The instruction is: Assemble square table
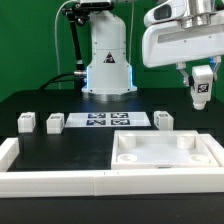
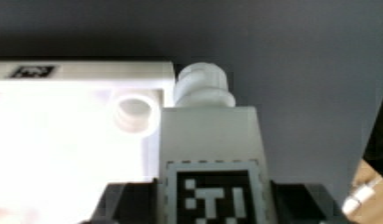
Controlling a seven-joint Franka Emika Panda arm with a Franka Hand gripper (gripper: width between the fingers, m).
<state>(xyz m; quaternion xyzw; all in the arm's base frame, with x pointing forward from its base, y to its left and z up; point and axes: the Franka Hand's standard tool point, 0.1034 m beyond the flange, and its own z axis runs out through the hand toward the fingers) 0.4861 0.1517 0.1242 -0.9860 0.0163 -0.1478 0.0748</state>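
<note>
Main risk: misalignment at insertion. In the wrist view the threaded tip of the held post (image 2: 209, 140) lies just beside the corner socket (image 2: 131, 108) of the slab (image 2: 63, 125), not over it. A straight descent from here would likely land the tip on the socket's rim or on the bare table beside the slab's edge, and could jam the post. Second risk: the slab (image 1: 140, 160) lies recessed face up at the exterior view's right, its front edge against the rail (image 1: 50, 182). It looks unclamped, so a sideways push or a hard twist could shift or turn it. Third risk: the grip sits on the post's tagged body with the tip well clear of the fingers, so an off-centre contact could tilt the post in the grip and start the thread crooked. Whether the post hangs truly upright cannot be told. Claw (image 1: 201, 80): partly closed and grasping the post (image 1: 201, 95), one finger on each side of the tagged body, seen also in the wrist view (image 2: 214, 205). It touches nothing else and hangs near the slab's far corner. Three loose posts (image 1: 54, 123) lie on the table beyond the slab, untouched.
</note>
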